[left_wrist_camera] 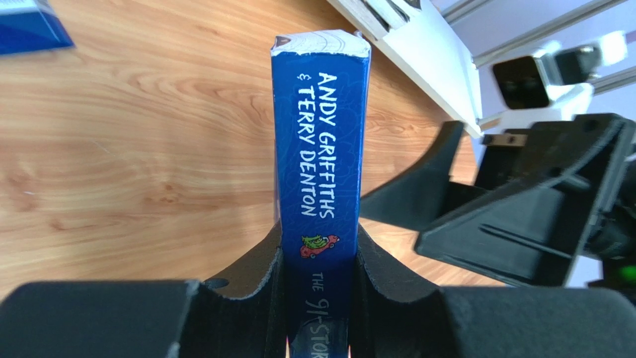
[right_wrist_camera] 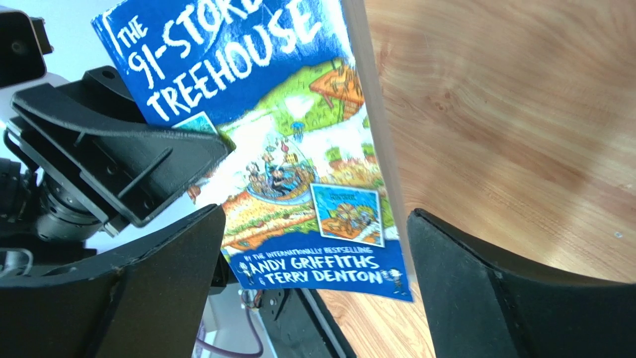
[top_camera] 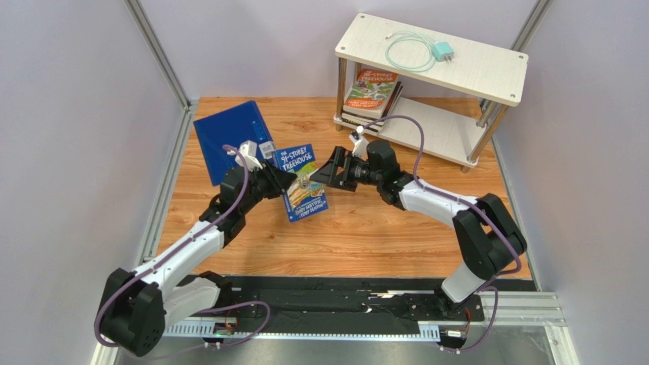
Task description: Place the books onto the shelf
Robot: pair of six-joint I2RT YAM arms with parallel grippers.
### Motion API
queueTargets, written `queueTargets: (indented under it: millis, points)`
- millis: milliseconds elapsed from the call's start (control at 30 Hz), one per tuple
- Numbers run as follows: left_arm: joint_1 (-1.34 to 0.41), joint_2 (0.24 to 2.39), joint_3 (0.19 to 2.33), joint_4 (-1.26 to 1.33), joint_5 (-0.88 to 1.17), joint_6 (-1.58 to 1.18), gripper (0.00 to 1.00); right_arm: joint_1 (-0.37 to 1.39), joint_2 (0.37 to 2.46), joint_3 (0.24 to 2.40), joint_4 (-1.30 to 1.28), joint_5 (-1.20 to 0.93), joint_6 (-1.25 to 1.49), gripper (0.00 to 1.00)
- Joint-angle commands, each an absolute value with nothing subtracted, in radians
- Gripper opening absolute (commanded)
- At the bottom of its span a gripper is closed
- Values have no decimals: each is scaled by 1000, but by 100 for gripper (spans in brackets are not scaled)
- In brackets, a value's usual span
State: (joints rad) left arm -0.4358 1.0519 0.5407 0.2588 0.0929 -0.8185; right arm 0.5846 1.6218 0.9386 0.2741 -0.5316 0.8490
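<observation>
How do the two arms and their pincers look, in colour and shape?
The left arm and right arm have white shells, black joints and a loose purple cable each. The left pincer and right pincer are matte black, each with two broad wedge-shaped fingers.

Front of blue cartoon-cover paperback (right_wrist_camera: 298, 149): "THE 91-STOREY TREEHOUSE"; lower edge, "THE INTERNATIONALLY BESTSELLING ANDY GRIFFITHS & TERRY DENTON". Its spine (left_wrist_camera: 321, 149): same authors, "THE 91-STOR…". Orange cartoon-cover paperback (top_camera: 372, 90), on whitish two-tier wooden shelf (top_camera: 449, 133): "TREEHOUSE".

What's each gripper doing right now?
Left gripper: closed on the blue book, clamping its spine.
Right gripper: open, jaws spread wide either side of the book.
</observation>
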Motion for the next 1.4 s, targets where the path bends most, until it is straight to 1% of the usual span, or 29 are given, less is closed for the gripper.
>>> queueTargets:
  millis: [0,133,167,267,300,400,567,600,833,967,1100,1133,1200,1267,1300,1333,1367]
  points:
    - [-431,953,682,175,103,-701,0,589,1510,945,221,-460,741,100]
    - [-428,951,758,124,159,-654,0,569,1436,841,346,-489,768,100]
    - [-416,954,768,121,173,-649,0,563,1412,778,423,-489,781,100]
    - [-397,968,795,130,241,-655,0,555,1333,717,494,-483,792,100]
    - [-391,980,798,168,302,-663,0,555,1318,694,505,-483,793,100]
    - [-379,1011,801,250,392,-699,0,555,1275,658,537,-494,798,100]
    - [-379,1068,796,376,485,-776,0,557,1218,627,563,-483,807,100]
    - [-379,1074,786,434,511,-793,0,557,1220,627,563,-486,816,100]
    - [-379,1109,784,587,594,-902,0,557,1203,594,551,-462,810,100]
    - [-379,1137,756,737,633,-1008,0,557,1206,568,595,-469,821,100]
    - [-379,1178,735,821,666,-1058,0,557,1213,549,669,-483,856,100]
    - [-379,1186,733,828,664,-1060,0,557,1215,546,699,-491,864,97]
    - [-379,1206,724,851,661,-1071,0,557,1213,543,722,-503,880,94]
    - [-379,1222,718,864,638,-1071,0,557,1203,546,735,-526,885,87]
    - [-379,1227,715,865,628,-1069,0,555,1198,551,733,-544,887,81]
    - [-379,1230,716,865,620,-1057,0,557,1187,555,729,-552,888,60]
    - [-379,1241,721,861,600,-1051,0,557,1180,560,720,-558,890,44]
